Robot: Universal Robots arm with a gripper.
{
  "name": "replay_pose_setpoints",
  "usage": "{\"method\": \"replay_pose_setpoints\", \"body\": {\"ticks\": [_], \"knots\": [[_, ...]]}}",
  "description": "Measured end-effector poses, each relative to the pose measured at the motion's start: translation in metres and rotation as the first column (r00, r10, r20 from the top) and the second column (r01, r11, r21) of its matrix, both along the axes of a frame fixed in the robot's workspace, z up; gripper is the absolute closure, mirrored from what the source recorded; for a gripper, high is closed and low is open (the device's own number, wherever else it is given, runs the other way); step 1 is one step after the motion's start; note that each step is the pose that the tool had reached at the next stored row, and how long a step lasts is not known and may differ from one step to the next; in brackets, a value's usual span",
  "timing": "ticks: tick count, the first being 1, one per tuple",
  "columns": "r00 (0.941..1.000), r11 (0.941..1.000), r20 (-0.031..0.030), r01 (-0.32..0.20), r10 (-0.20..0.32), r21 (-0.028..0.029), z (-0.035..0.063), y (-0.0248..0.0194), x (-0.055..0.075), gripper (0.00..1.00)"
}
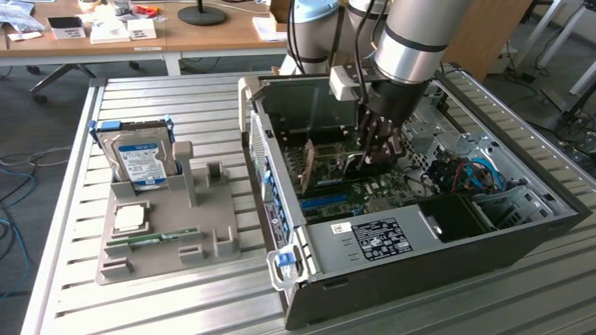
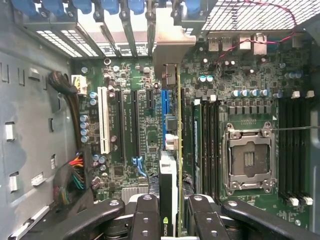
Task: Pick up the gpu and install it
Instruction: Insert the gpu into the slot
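Note:
My gripper reaches down into the open computer case and is shut on the gpu. In the wrist view the gpu shows edge-on between my two black fingers, with the gripper clamped across its top edge. Its silver bracket points at the case's rear slot openings. The card stands upright over the motherboard, right beside the blue expansion slot. Whether its edge sits in a slot is hidden.
Outside the case, a grey parts holder carries a silver hard drive, a processor chip and a green memory stick. Inside are the power supply, cables and the bare processor socket.

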State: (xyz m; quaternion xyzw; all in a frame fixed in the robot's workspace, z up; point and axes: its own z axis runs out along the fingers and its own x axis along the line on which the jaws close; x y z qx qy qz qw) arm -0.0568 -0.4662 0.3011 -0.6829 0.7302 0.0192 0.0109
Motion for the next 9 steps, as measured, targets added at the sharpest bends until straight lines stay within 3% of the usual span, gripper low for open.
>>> {"method": "replay_pose_setpoints", "body": {"ticks": [9], "knots": [[1.0, 1.0, 0.0, 0.0, 0.0, 0.0, -0.0089, 0.0, -0.001, 0.73]]}}
